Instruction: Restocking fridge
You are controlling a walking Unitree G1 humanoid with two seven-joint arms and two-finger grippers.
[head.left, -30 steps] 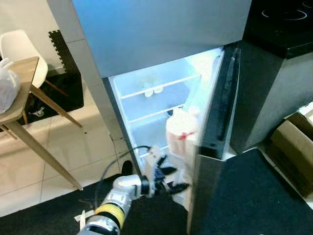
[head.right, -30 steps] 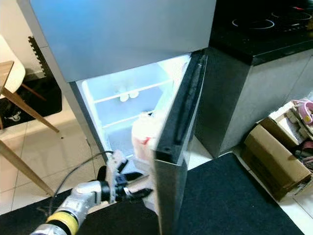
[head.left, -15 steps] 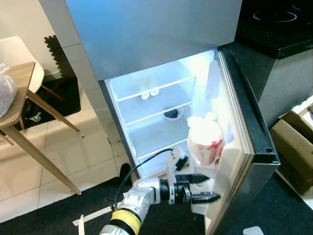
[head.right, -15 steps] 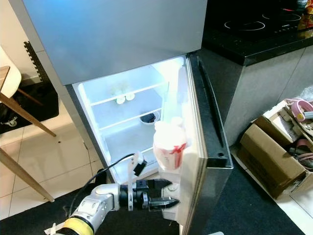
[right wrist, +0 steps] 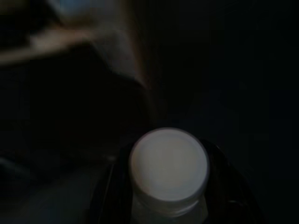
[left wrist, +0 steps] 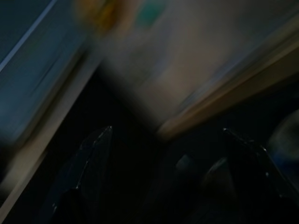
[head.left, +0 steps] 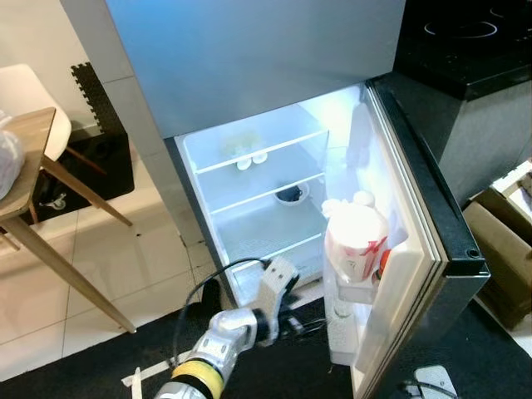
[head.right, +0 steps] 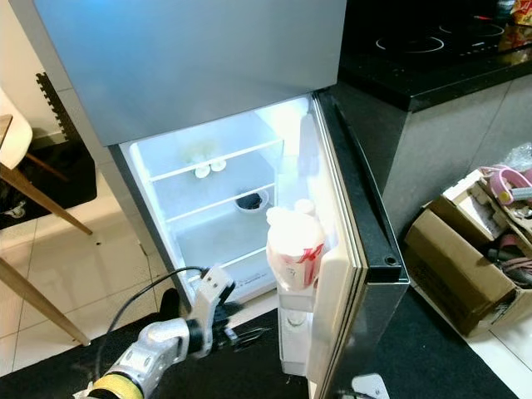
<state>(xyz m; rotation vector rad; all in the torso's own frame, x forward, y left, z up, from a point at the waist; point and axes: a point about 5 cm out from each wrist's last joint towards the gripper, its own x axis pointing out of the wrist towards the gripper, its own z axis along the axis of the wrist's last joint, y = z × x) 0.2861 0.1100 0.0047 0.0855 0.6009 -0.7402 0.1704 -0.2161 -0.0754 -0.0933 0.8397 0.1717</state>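
The fridge's (head.left: 249, 50) lower compartment stands lit, its door (head.left: 416, 249) swung wide to the right. A tied white plastic bag with red print (head.left: 356, 241) sits in the door shelf. A dark bowl (head.left: 289, 194) rests on the middle shelf and two small white items (head.left: 248, 160) on the upper one. My left gripper (head.left: 306, 326) hangs low before the fridge's bottom edge, left of the door; the blurred left wrist view shows its fingers (left wrist: 88, 158) open and empty. In the dark right wrist view, my right gripper (right wrist: 170, 205) is shut on a white-capped bottle (right wrist: 168, 163).
A wooden table (head.left: 33, 166) and a white chair (head.left: 25, 87) stand at the left. A black counter with a cooktop (head.left: 465, 41) is right of the fridge, with cardboard boxes (head.right: 457, 266) on the floor below it. A black mat (head.left: 283, 374) covers the floor underfoot.
The fridge door has swung from nearly edge-on to wide open. My left gripper has come off the door's lower edge and drawn back to the left.
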